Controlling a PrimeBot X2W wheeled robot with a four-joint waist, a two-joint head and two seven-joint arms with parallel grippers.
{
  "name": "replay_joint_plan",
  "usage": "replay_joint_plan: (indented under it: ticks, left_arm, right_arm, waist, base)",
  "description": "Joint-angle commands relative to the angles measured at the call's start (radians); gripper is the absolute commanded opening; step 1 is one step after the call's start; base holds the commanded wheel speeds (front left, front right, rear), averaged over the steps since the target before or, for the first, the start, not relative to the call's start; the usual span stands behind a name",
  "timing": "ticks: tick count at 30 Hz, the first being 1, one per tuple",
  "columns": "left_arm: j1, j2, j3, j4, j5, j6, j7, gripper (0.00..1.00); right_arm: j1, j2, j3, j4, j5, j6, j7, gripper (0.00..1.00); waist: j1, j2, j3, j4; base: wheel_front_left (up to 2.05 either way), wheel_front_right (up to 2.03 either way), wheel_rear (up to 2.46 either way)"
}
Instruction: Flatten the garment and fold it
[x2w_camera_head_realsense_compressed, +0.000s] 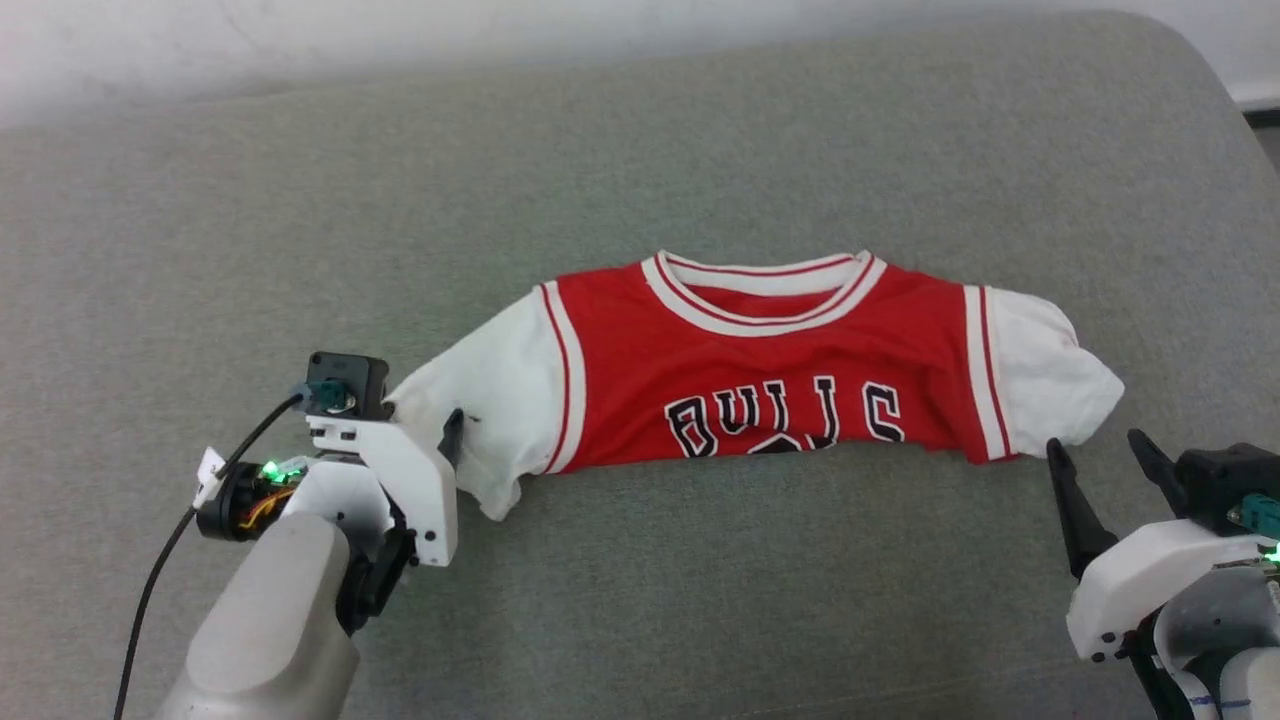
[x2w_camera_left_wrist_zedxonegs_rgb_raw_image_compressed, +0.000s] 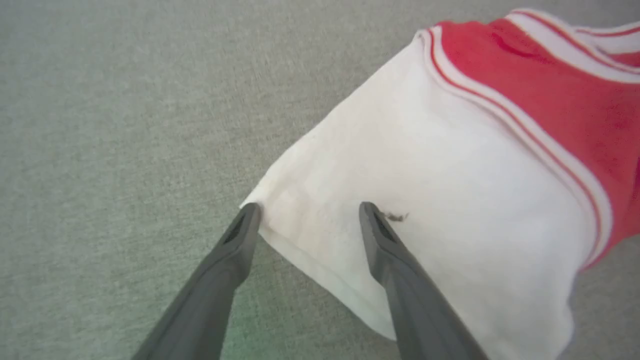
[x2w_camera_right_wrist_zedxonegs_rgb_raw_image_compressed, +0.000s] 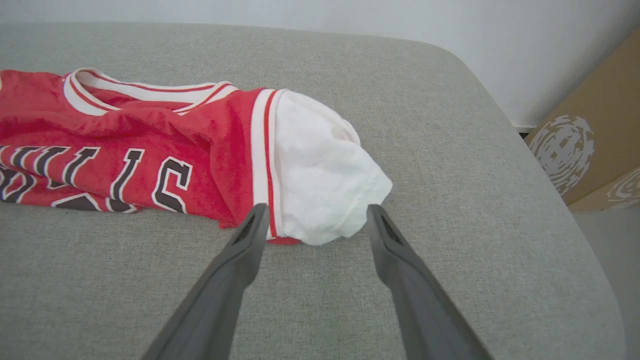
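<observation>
The garment (x2w_camera_head_realsense_compressed: 760, 380) lies stretched on the table (x2w_camera_head_realsense_compressed: 640, 600) between both hands, its lower half seemingly tucked under. One fold is judged done, and more are left. The left hand (x2w_camera_left_wrist_zedxonegs_rgb_raw_image_compressed: 310, 207) and right hand (x2w_camera_right_wrist_zedxonegs_rgb_raw_image_compressed: 312, 210) are held unclenched at its ends.

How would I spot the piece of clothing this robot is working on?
Look at the wide grey cushioned surface. Across its middle lies the garment, between the left gripper and right gripper. Its red chest, white sleeves and black BULLS lettering mark it out against the plain grey.
</observation>
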Motion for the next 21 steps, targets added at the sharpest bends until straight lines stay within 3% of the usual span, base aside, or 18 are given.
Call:
replay_joint_plan:
  ticks: [1, 4, 5, 6, 9, 21]
  left_arm:
    - [-0.013, 0.010, -0.008, 0.024, 0.008, -0.004, 0.015, 1.00]
    - [-0.018, 0.007, -0.017, 0.086, 0.000, -0.010, 0.055, 1.00]
    - [-0.013, 0.002, -0.024, 0.106, -0.012, -0.027, 0.082, 0.35]
    - [-0.010, -0.001, -0.031, 0.113, -0.021, -0.047, 0.092, 0.00]
    - [-0.009, -0.001, -0.021, 0.100, -0.022, -0.049, 0.016, 0.00]
    - [0.055, 0.018, 0.162, -0.051, -0.044, 0.101, -0.413, 0.00]
  right_arm:
    - [0.004, 0.006, -0.003, -0.001, -0.005, -0.002, -0.008, 1.00]
    - [-0.001, 0.012, -0.004, 0.004, -0.007, -0.002, -0.014, 1.00]
    - [-0.002, 0.013, -0.004, 0.007, -0.007, -0.002, -0.015, 1.00]
    - [-0.003, 0.014, -0.004, 0.009, -0.008, -0.002, -0.016, 1.00]
    - [-0.005, 0.018, -0.014, 0.017, -0.010, -0.002, -0.019, 1.00]
    - [0.018, 0.006, -0.032, 0.038, -0.005, -0.002, 0.005, 1.00]
  waist:
    - [-0.0001, 0.0000, 0.047, -0.043]
    - [-0.0001, 0.0000, 0.056, -0.047]
    - [-0.0001, 0.0000, 0.057, -0.048]
    - [-0.0001, 0.0000, 0.057, -0.046]
    - [-0.0001, 0.0000, 0.050, -0.033]
    - [-0.0001, 0.0000, -0.021, 0.075]
  base:
    - [0.00, 0.00, 0.00]
    - [0.00, 0.00, 0.00]
    - [0.00, 0.00, 0.00]
    - [0.00, 0.00, 0.00]
    - [0.00, 0.00, 0.00]
    - [0.00, 0.00, 0.00]
